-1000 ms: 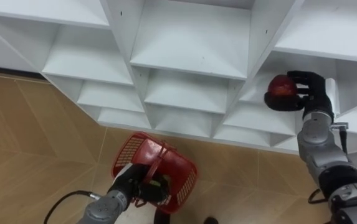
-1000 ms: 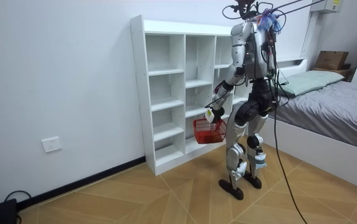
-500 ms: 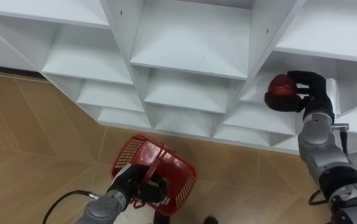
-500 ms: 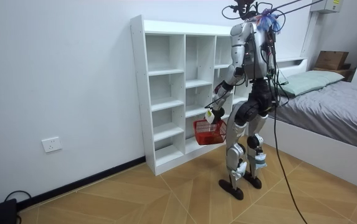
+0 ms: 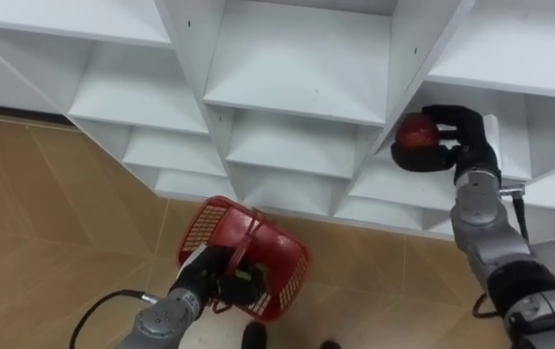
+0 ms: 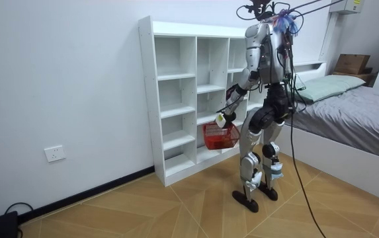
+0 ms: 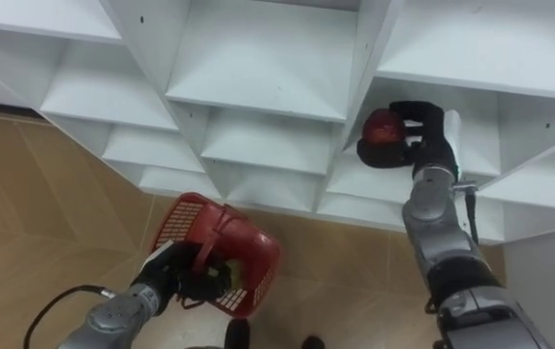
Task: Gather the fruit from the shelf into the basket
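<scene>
Closet (image 5: 296, 58) shelving in white is spread across the upper frame. In the room view the robot is seen standing before it, with a bed (image 6: 354, 106) at the room view's right. At lower centre, a red basket (image 5: 292, 276) is carried by the left hand (image 5: 209, 278), which is clenched on its handle. At upper right, 1 red fruit (image 5: 413, 131) is grasped in the curled right hand (image 5: 469, 141) at a compartment's front.

a bedroom: bed (image 6: 348, 112), pillow (image 6: 328, 84), white shelf unit (image 6: 189, 92).
</scene>
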Tool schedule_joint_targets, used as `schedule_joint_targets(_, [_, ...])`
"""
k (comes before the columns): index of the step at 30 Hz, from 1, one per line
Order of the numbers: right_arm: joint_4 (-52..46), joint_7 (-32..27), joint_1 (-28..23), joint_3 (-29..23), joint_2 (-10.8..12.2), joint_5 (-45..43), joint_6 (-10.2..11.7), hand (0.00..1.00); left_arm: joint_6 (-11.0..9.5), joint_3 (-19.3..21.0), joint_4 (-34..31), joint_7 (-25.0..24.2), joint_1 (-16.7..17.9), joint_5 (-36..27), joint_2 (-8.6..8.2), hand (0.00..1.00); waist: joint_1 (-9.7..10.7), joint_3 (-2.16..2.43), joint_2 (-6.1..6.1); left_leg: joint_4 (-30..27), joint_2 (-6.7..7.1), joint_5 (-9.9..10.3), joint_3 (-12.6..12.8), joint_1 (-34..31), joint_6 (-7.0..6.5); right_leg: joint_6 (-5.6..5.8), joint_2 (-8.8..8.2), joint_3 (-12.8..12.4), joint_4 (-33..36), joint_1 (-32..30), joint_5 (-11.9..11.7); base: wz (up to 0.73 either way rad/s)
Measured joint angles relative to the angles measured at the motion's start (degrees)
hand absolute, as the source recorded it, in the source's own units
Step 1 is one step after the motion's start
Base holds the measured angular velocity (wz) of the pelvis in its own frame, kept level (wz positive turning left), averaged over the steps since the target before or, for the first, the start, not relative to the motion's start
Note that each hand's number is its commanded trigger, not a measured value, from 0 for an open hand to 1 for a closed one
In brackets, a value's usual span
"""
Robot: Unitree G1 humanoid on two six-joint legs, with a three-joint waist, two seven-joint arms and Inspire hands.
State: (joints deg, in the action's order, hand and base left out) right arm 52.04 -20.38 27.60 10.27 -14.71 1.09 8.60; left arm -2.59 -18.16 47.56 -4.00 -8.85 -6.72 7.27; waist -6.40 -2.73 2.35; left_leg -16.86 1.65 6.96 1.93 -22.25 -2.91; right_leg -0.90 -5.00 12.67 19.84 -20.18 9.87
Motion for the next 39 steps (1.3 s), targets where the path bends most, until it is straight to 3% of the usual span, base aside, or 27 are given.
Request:
schedule_joint_targets(9, [-6.2,5.0,-8.5,5.0,1.4,-1.8,-0.4,1.0,-0.4,-0.1,-0.1,1.1,0.6,-0.1,-0.15,1.0,1.7,0.41,-0.27,0.2,-0.11,0.0,0.7,3.6,0.02,0.03,0.34,-1.0,-0.3,3.4,0.1,-0.03])
schedule_joint_targets(11, [-7.8,6.9,-10.9,5.5,1.8,-2.9,-0.4,1.0,-0.4,-0.1,-0.3,1.0,1.2,-0.1,-0.14,1.0,2.3,1.29,-0.27,0.2,-0.11,0.0,0.9,4.5,0.02,0.04,0.37,-1.1,-0.5,4.3,0.0,-0.02])
schedule_joint_targets(12, [-7.8,7.4,-11.2,5.6,2.0,-3.0,-0.5,1.0,-0.4,-0.1,-0.5,1.0,1.6,0.0,-0.09,1.0,2.7,1.3,-0.26,0.3,-0.12,0.0,0.9,5.1,0.02,0.08,0.41,-1.1,-0.8,5.0,0.0,0.0])
schedule_joint_targets(14, [-9.5,9.6,-13.7,6.0,2.5,-3.8,-0.7,1.0,-0.4,0.0,-1.6,0.8,3.1,-0.2,0.01,1.0,3.0,2.08,-0.13,1.4,-0.15,0.0,1.1,7.5,0.01,0.27,0.63,-1.5,-2.3,7.3,-0.1,-0.05])
schedule_joint_targets(16, [-12.4,11.3,-15.8,6.1,2.8,-3.6,-0.9,1.0,-0.4,0.0,-2.0,0.6,3.4,-0.4,-0.11,1.0,3.3,2.32,-0.06,1.8,-0.16,0.0,1.1,8.9,0.01,0.34,1.06,-1.7,-2.9,8.6,-0.2,-0.03])
schedule_joint_targets(23, [-22.3,17.9,-23.7,6.6,3.7,-5.4,-1.0,1.0,-0.8,0.1,-5.8,-0.1,4.5,-0.3,-0.28,1.0,4.0,2.46,0.22,4.4,-0.17,0.1,1.4,14.8,0.14,0.58,1.48,-1.7,-5.6,14.6,-0.3,-0.01])
schedule_joint_targets(26, [-27.8,20.5,-25.6,7.3,4.0,-8.7,-1.0,1.0,-2.7,0.0,-8.2,-0.1,5.8,-0.4,-0.7,1.0,4.5,2.46,0.42,5.3,-0.2,0.1,1.9,16.3,0.15,0.63,1.63,-1.8,-6.0,15.8,-0.4,-0.06])
schedule_joint_targets(32, [-30.4,24.0,-26.2,8.7,5.2,-10.4,-1.0,1.0,-2.8,0.0,-8.3,-0.7,6.2,-0.3,-1.98,1.0,4.6,2.24,1.22,5.8,-0.47,0.8,2.7,18.1,0.32,0.71,2.11,-3.2,-7.1,17.5,-0.4,-0.1])
schedule_joint_targets(39, [-30.4,26.5,-26.8,8.7,5.9,-10.6,-1.0,1.0,-2.8,0.0,-8.7,-1.6,6.2,-0.3,-2.08,1.0,4.5,2.17,1.28,6.1,-0.63,1.2,2.8,18.9,0.47,0.77,2.26,-3.4,-7.4,18.2,-0.4,-0.02])
